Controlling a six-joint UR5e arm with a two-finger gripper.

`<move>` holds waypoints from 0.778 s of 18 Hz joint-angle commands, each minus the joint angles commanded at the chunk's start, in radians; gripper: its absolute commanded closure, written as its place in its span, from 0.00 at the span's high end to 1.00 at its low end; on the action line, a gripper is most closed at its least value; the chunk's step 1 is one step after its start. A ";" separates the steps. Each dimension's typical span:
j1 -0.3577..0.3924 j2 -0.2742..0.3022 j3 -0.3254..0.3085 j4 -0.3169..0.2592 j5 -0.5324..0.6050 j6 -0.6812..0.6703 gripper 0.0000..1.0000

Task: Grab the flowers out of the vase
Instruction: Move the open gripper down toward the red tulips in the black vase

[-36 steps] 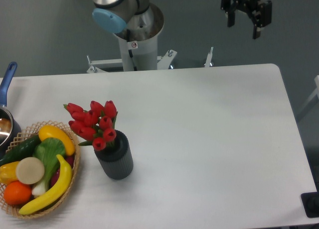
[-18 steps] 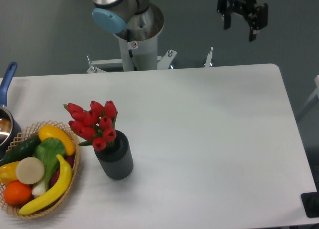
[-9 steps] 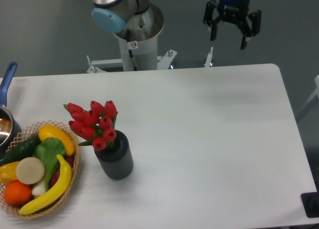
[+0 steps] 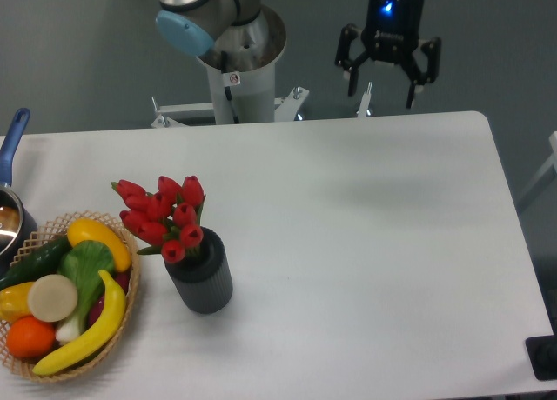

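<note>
1. Nearest, at the lower left of the frame, a round wicker basket of fruit and vegetables [image 4: 33, 243] sits beside a short dark grey ribbed cylindrical vase [image 4: 201, 276]; they are close but apart.
2. The bunch of red tulip buds with green leaves [image 4: 163, 215] stands in that vase, leaning up and left. It is probably light, soft-headed and easily crushed. The best hold would be low on the gathered stems just above the rim, with a straight lift so the vase is not tipped.
3. A metal pot with a blue handle [image 4: 12, 141] is cut off by the left edge.
4. The smooth white table [image 4: 365, 235] offers little grip to the vase.
5. Farthest, at the upper centre-right, the black two-finger gripper [image 4: 383, 80] hangs beyond the table's far edge, fingers spread and holding nothing, well apart from the flowers. Behind it is a plain grey floor.
</note>
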 joint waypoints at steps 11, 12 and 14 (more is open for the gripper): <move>-0.172 -0.104 -0.045 0.170 -0.144 0.008 1.00; -0.178 -0.115 -0.038 0.170 -0.168 0.009 1.00; -0.200 -0.127 -0.029 0.172 -0.222 0.021 1.00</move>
